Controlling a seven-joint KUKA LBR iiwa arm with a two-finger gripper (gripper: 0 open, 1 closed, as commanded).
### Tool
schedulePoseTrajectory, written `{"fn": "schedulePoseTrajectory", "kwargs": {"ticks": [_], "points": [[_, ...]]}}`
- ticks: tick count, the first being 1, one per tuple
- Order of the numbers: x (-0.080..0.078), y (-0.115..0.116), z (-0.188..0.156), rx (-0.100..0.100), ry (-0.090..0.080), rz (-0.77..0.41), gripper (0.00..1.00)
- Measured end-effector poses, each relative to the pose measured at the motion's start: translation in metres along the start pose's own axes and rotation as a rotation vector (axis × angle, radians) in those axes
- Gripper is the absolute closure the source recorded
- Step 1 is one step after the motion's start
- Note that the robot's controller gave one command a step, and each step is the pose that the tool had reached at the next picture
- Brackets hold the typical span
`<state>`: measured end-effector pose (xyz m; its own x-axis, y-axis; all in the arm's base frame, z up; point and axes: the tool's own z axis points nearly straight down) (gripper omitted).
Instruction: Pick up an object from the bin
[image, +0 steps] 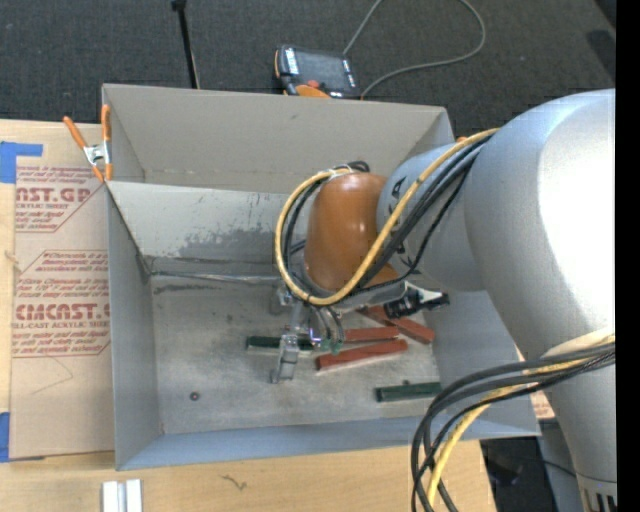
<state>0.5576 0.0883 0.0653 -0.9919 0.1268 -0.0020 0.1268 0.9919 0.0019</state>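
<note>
The camera view showed the gripper (290, 358) down at the floor of the grey bin (200, 215) near its middle, between a small dark green piece (264, 343) and a flat red stick (362, 353), with its opening impossible to judge.

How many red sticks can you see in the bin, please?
2. The long red stick lies flat on the middle of the bin floor. The second red stick lies just behind it, partly under the arm. The arm may hide more.
</note>
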Motion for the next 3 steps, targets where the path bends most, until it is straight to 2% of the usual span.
{"fn": "schedulePoseTrajectory", "kwargs": {"ticks": [3], "points": [[-0.0009,0.0022,-0.0006,0.0,0.001,-0.001,0.0]]}}
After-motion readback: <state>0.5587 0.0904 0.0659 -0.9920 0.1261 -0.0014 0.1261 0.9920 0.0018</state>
